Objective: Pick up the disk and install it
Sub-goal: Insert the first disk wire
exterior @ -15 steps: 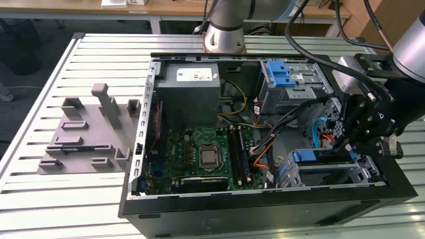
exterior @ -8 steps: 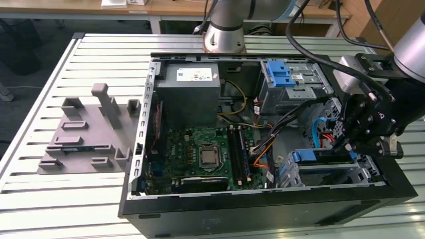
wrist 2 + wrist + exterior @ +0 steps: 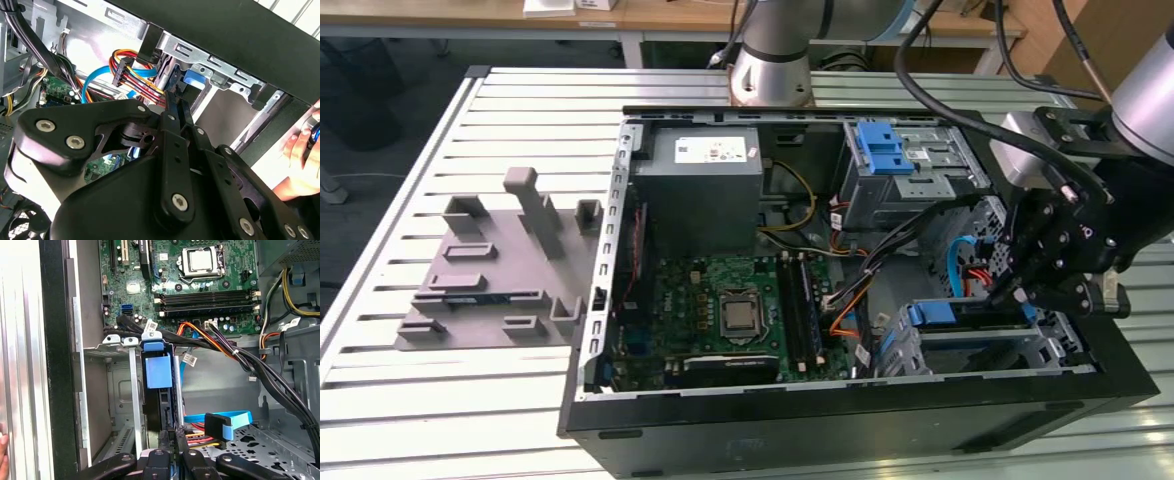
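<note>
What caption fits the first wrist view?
Gripper at the disk, which stands on edge in the drive cage beside the motherboard.

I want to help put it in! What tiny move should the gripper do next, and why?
Probably a gentle push on the disk, deeper into the bay: the gripper sits right at its end, and it seems not fully seated.
</note>
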Controlling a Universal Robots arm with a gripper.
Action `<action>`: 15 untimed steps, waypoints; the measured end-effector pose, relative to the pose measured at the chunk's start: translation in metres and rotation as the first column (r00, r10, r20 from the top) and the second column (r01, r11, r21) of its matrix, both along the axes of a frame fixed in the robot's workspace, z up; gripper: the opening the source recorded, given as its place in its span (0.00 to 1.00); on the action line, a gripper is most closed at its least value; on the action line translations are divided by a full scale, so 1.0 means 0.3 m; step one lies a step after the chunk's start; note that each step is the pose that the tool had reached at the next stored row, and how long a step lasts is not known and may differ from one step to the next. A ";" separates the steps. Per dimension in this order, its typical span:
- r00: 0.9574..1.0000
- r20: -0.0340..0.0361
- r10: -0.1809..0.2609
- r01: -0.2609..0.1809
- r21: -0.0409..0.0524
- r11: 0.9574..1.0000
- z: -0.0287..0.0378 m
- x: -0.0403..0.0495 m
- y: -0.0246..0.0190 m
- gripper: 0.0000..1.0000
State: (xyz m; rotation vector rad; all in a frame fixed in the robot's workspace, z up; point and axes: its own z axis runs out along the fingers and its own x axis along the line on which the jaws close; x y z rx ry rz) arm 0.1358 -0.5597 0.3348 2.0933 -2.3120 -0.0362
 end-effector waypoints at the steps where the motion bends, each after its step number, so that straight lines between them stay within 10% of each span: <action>1: 1.000 0.000 0.000 0.000 0.000 1.000 0.000 0.000 0.000 0.16; 15: 1.000 -0.007 0.000 0.000 0.000 1.000 -0.013 0.002 0.000 0.16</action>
